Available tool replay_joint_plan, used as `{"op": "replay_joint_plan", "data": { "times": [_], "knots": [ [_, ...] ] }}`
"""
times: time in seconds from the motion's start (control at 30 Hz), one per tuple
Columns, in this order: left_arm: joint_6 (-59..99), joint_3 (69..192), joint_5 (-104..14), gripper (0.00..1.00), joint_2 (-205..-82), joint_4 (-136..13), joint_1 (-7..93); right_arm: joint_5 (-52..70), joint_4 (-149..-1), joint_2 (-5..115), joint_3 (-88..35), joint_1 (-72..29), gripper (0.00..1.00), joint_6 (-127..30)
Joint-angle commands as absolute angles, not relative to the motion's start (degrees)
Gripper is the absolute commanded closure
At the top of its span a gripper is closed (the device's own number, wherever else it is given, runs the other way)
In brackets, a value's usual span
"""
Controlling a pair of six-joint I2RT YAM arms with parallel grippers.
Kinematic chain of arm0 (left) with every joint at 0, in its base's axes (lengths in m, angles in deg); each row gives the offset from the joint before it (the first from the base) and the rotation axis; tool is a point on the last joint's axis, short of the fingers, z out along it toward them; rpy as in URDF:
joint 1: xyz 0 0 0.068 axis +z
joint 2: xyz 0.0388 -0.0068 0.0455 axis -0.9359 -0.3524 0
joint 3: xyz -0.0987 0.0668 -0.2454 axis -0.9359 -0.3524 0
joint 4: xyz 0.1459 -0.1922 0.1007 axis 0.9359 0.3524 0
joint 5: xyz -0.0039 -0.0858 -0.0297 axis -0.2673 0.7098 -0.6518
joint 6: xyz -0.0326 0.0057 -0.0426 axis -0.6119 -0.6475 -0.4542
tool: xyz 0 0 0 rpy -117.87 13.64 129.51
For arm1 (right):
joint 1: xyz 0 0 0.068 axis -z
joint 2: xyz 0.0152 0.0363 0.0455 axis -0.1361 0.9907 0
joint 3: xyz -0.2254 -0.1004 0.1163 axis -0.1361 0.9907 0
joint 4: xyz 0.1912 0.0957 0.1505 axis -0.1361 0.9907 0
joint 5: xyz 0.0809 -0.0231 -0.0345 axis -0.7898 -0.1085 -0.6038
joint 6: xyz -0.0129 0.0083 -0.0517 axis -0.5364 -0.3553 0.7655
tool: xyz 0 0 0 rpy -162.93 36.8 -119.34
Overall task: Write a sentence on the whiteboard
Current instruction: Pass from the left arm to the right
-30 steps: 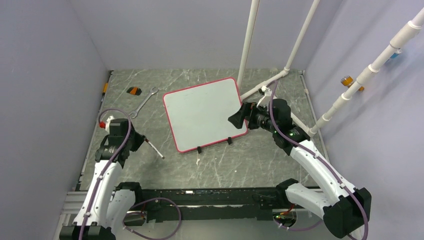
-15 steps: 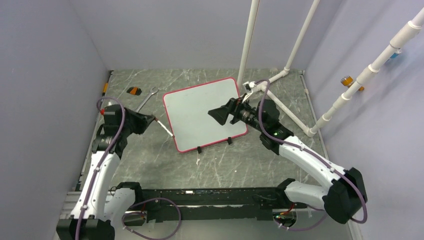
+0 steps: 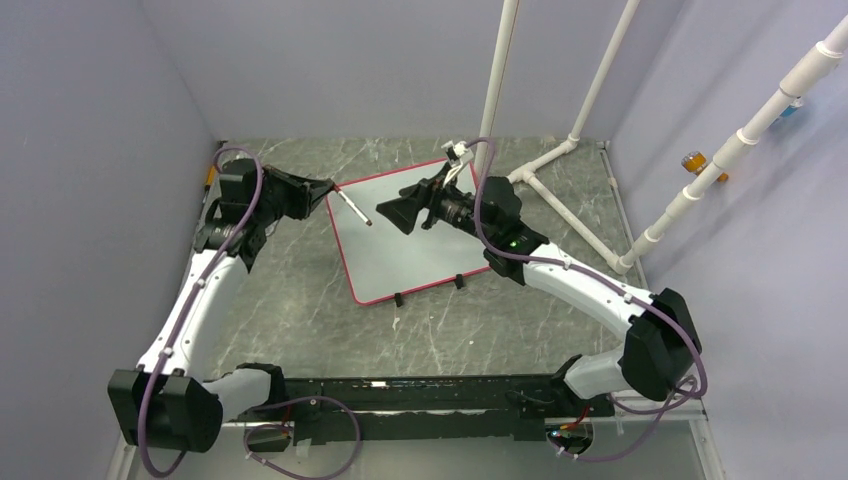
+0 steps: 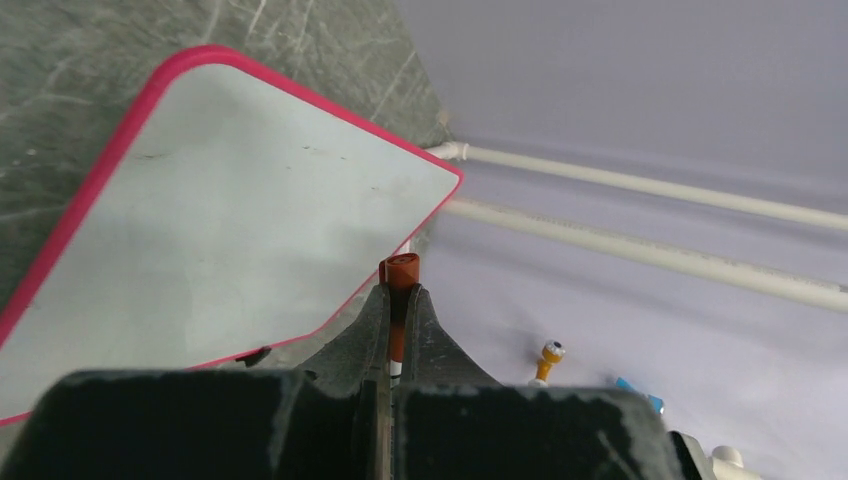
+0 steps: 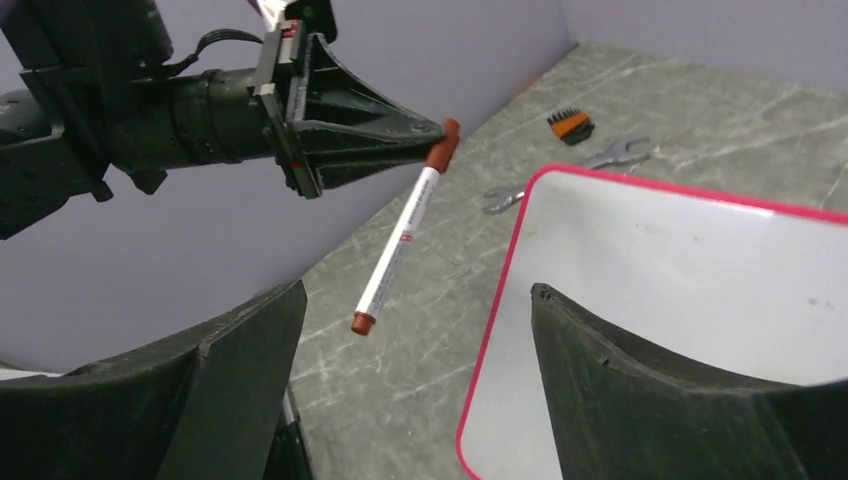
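The whiteboard (image 3: 430,250), pale grey with a red-pink frame, lies flat on the table; its surface is blank and no sentence shows on it. It also shows in the left wrist view (image 4: 230,220) and the right wrist view (image 5: 680,290). My left gripper (image 3: 330,186) is shut on a white marker (image 3: 353,208) with a red-brown cap, held in the air over the board's far left corner. The left wrist view shows the marker's end (image 4: 400,272) pinched between the jaws (image 4: 400,300). My right gripper (image 3: 390,215) is open, facing the marker (image 5: 400,245), whose free end hangs just short of its jaws (image 5: 415,295), untouched.
A wrench (image 5: 565,175) and a small black-and-orange part (image 5: 570,122) lie on the table left of the board. White pipes (image 3: 497,90) rise behind the board and run along the right side. Grey walls close in the table.
My left arm lifted the marker from the near-left table up to the board's far left corner. My right gripper swung left across the board to face the marker, jaws open.
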State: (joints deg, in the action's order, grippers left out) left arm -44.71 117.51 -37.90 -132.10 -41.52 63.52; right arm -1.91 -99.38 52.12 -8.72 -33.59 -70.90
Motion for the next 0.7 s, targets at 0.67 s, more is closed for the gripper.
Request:
{"op": "replay_joint_plan", "data": {
  "times": [0.67],
  "knots": [
    [-43.48, 131.92, -30.76, 1.0, -138.62, -40.26, 61.7, -14.77, -92.3, 58.49, -24.14, -33.89, 0.26, -63.88]
  ]
}}
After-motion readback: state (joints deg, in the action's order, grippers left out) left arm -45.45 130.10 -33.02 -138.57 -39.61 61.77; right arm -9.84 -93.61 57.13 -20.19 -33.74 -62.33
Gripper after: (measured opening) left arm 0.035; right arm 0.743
